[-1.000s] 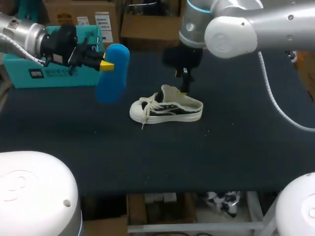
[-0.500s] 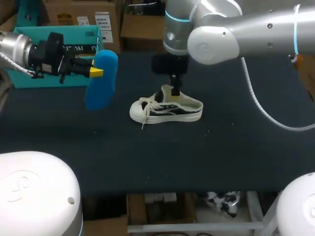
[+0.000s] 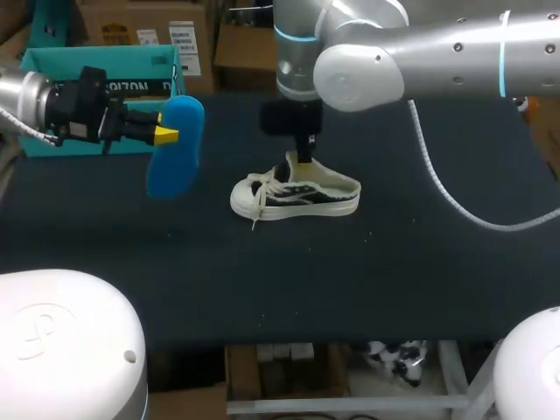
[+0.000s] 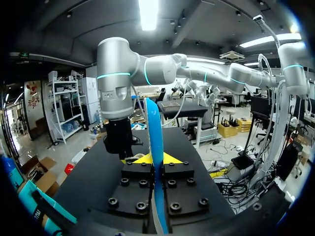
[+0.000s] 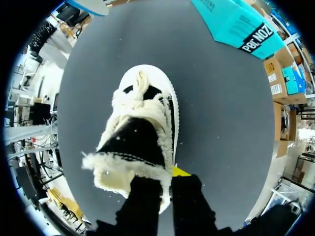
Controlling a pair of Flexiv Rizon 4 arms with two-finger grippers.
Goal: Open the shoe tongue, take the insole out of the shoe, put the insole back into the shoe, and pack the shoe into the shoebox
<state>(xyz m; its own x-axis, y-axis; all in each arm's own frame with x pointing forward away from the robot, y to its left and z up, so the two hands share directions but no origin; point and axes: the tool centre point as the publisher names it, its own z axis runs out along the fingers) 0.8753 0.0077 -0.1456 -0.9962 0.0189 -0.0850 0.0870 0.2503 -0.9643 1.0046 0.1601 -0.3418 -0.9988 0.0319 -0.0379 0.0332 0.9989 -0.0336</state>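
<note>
Head view, left tool [image 3: 166, 134] clamped on blue insole [image 3: 172, 162] above worktop [image 3: 420, 262], right tool [image 3: 304, 160] pinching shoe [image 3: 302, 198] tongue

White-black shoe [image 3: 297, 197] upright mid-table, blue insole [image 3: 173, 149] held aloft, teal shoebox [image 3: 105, 59] behind

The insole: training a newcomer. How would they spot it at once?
Above the dark table, left of the white shoe, my left gripper holds the insole near the teal shoebox. It alone is bright blue, flat and oval.
</note>
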